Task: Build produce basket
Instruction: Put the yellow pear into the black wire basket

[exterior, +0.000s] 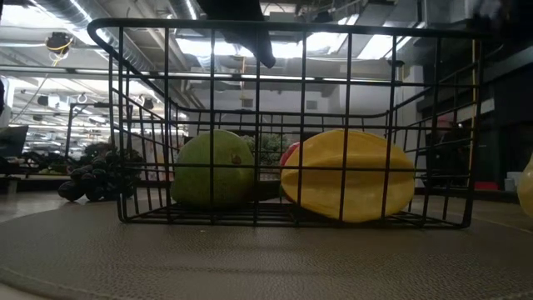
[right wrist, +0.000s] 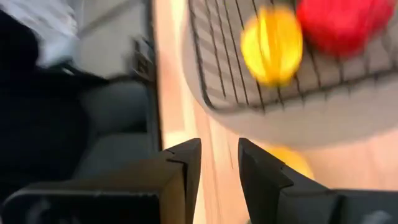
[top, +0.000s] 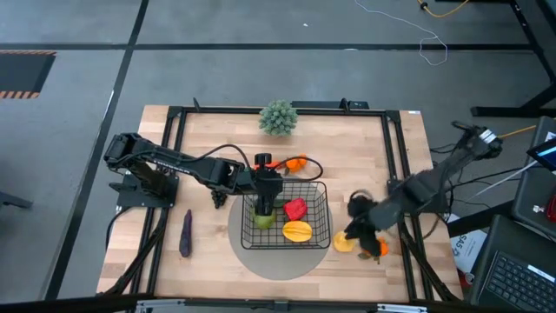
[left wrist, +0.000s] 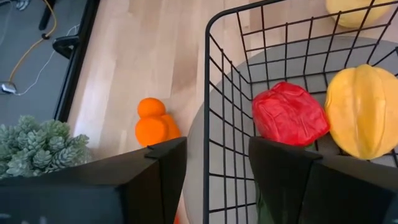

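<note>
The black wire basket stands on a grey round mat. It holds a green pear, a red pepper and a yellow ridged fruit. My left gripper is open at the basket's back wall, with one finger outside it and one inside, above the pear. My right gripper hovers right of the basket with a narrow gap between its fingers and nothing in it. A lemon and an orange piece lie beside it. Orange fruits lie behind the basket.
A purple eggplant lies on the wood left of the mat. Dark grapes lie beside the basket. The spiky plant stands near the far edge. A black frame borders the table.
</note>
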Robot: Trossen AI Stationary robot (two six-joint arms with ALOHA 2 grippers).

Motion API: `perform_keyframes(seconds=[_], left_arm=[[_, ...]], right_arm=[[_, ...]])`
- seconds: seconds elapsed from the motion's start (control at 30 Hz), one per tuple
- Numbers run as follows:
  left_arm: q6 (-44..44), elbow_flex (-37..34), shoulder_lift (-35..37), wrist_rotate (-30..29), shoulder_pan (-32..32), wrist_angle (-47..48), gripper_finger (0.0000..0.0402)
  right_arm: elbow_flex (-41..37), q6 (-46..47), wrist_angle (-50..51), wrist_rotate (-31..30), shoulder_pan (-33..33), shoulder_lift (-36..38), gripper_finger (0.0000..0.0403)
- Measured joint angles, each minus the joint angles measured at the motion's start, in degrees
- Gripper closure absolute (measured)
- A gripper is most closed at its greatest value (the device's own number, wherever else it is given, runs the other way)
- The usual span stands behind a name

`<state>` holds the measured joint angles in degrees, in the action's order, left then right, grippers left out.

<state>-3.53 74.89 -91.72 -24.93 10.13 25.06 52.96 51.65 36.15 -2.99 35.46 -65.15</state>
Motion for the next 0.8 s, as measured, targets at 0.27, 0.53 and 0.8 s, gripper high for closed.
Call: perform_keyframes(seconds=[0.27, 0.53, 0.8], left_arm=[[0.0, 0.0, 0.0, -0.1, 0.0, -0.1, 0.0243], [0.0, 0.0, 0.0, -0.1, 0.0, -0.2, 0.0243], [0.0, 0.0, 0.0, -0.1, 0.0, -0.2, 0.0243]], right_arm=[[-0.5, 5.5, -0.1, 0.1, 2.7, -8.4, 0.0306], [-0.5, 6.8, 2.3, -0.4, 2.8, -11.7, 0.0306], [-0.5, 6.5, 3.8, -0.4, 2.4, -11.6, 0.0306]])
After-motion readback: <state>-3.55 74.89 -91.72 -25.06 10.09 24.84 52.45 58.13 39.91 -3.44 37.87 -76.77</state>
